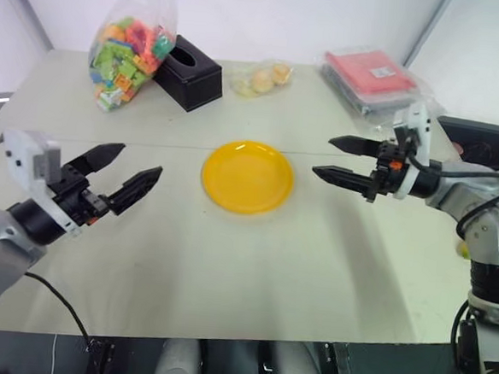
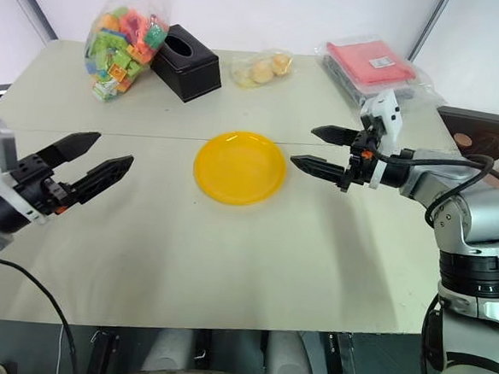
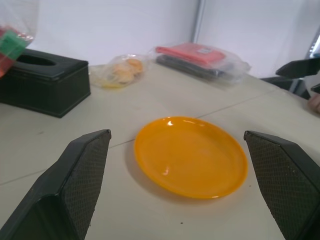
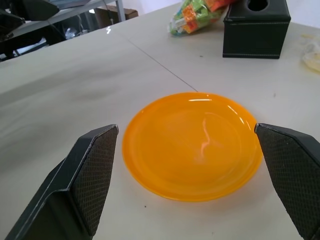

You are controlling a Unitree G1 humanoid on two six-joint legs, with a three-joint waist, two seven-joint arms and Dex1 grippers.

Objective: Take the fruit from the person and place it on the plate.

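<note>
Both tools (image 1: pixel 124 171) (image 1: pixel 341 158) agape, flanking plate (image 1: pixel 248 177).

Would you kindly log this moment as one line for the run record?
plate: empty, table centre | left gripper: jaws open, holding nothing | right gripper: jaws open, holding nothing | phase: awaiting handover

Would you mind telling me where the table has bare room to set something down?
The near half of the table, in front of the yellow plate, is bare, as is the plate itself. The far edge is crowded: bag of blocks, black tissue box, bagged round fruits and red packet.
</note>
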